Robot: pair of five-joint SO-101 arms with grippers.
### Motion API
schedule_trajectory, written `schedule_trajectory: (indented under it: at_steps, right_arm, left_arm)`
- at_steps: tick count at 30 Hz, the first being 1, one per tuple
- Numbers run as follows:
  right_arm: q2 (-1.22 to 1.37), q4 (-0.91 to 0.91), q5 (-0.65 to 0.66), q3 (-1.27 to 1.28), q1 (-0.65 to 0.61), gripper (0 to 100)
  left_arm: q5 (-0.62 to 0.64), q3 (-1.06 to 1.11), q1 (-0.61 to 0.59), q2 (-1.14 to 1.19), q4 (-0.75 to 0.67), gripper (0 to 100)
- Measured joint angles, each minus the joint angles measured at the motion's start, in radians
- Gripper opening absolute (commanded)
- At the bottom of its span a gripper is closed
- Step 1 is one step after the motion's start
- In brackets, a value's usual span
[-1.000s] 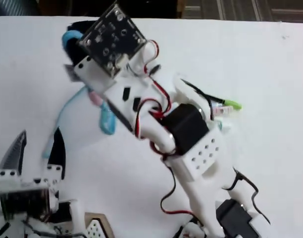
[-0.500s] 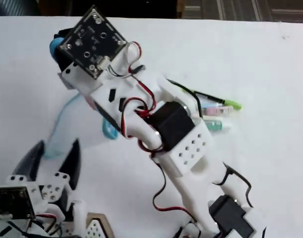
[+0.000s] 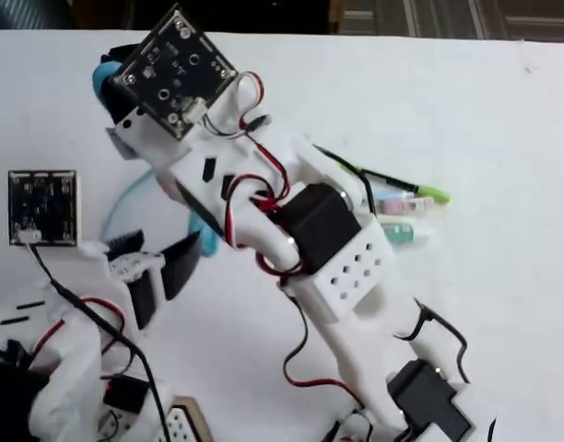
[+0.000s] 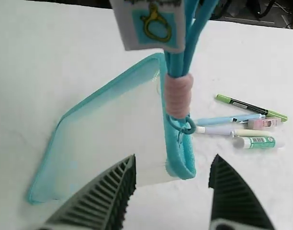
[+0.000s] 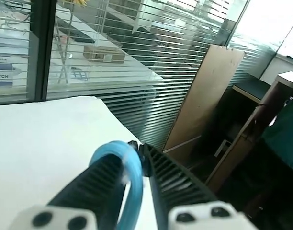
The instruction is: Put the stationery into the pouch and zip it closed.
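Turquoise pouch (image 4: 103, 139) is lifted by its strap (image 5: 131, 168), pinched in right gripper (image 5: 138, 145); left gripper (image 4: 174, 162), spread, faces it; pens (image 4: 242, 129) mid-table probably need loading next.

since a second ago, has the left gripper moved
Yes: the left gripper has shifted rightward in the high view, closer to the pens, which lie unmoved.

Right arm (image 3: 328, 249) slants across mid table (image 3: 503, 120), roofing the pouch (image 4: 103, 134); bare surface lies beyond the pens (image 4: 242, 130). Strap (image 4: 176, 62) hangs ahead of the left end effector (image 4: 173, 165), in line with its spread jaws, with the pens clustered just beside.
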Motion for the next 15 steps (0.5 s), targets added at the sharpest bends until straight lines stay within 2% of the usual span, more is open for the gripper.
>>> schedule_trajectory:
  at_steps: [7, 15]
  right_arm:
    - [0.000, 0.000, 0.000, 0.000, 0.011, 1.7]
    - [0.000, 0.000, 0.000, 0.000, 0.009, 1.7]
  left_arm:
    - [0.015, 0.018, 0.055, 0.017, -0.015, 26]
    - [0.015, 0.087, 0.029, 0.021, -0.097, 24]
